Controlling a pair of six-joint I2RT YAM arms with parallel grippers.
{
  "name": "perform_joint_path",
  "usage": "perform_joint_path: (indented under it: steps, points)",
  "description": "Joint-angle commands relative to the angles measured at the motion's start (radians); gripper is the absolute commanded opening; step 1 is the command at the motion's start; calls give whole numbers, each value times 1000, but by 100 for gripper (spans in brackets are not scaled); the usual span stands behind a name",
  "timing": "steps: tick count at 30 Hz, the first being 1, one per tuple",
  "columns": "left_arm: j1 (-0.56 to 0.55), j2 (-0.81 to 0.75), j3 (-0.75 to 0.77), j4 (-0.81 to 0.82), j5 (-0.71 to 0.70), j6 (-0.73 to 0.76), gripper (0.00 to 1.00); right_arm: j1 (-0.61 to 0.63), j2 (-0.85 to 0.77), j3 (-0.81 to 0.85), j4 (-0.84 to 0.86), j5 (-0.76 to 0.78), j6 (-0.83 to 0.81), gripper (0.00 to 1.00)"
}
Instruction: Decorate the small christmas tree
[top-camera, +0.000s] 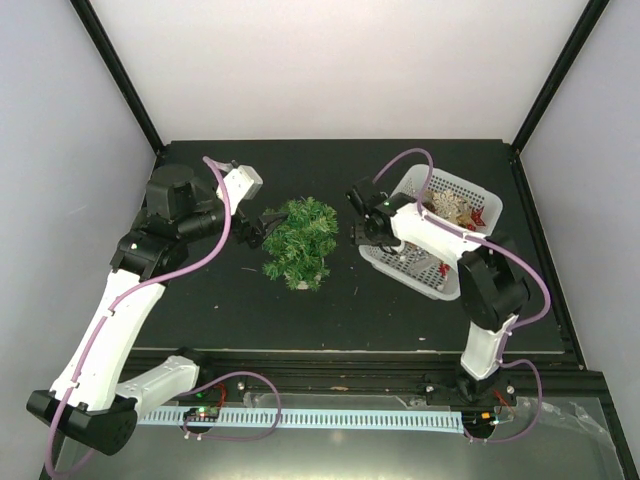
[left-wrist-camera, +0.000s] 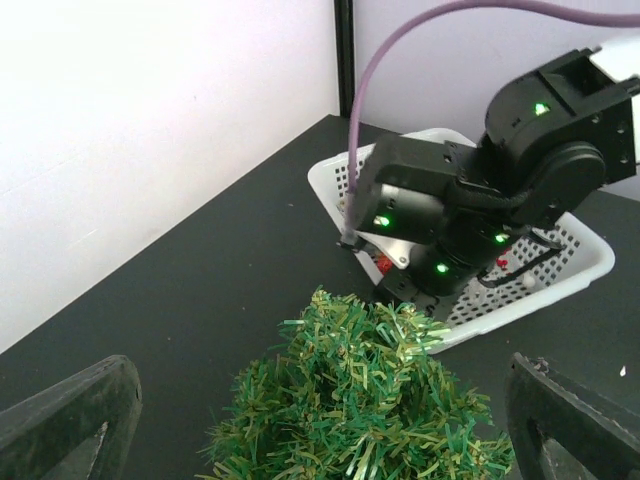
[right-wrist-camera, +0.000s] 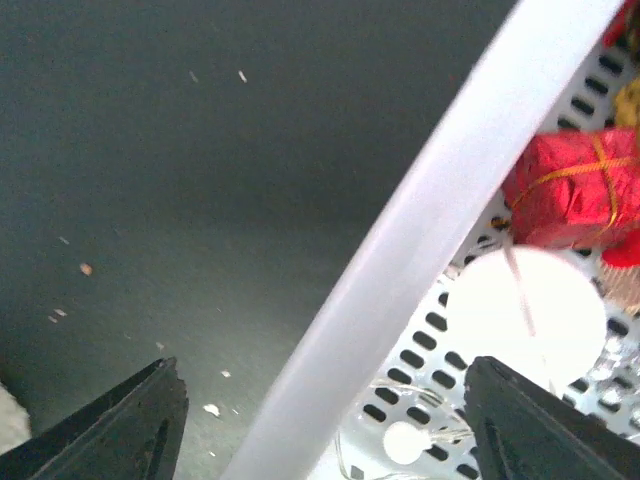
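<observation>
Surface: black table (top-camera: 400, 315), white walls (top-camera: 320, 60) behind.
Tree: small christmas tree (top-camera: 300, 240) mid-table, between both arms.
Left gripper (top-camera: 262, 228): fingers apart, empty, just left of the tree.
Right gripper (top-camera: 362, 238): fingers apart, empty, over the basket (right-wrist-camera: 430, 240) rim; ornaments (top-camera: 455, 205) lie to its right, the tree to its left.

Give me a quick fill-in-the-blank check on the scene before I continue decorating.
1. The left gripper faces the small christmas tree with its jaws ____.
2. The right gripper hovers over the rim of the white ____.
3. The gift-box ornament lying in the basket is ____ with gold string.

Missing words: open; basket; red.
</observation>
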Motion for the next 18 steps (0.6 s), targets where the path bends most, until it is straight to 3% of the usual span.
perform_joint_path:
  steps: [1,18]
  points:
    - [8,-11,3,-7,-12,1,99,-2,-72,-107,29,8,3,75]
    - [16,35,31,-25,-31,-8,99,38,-508,-533,74,-133,111,71]
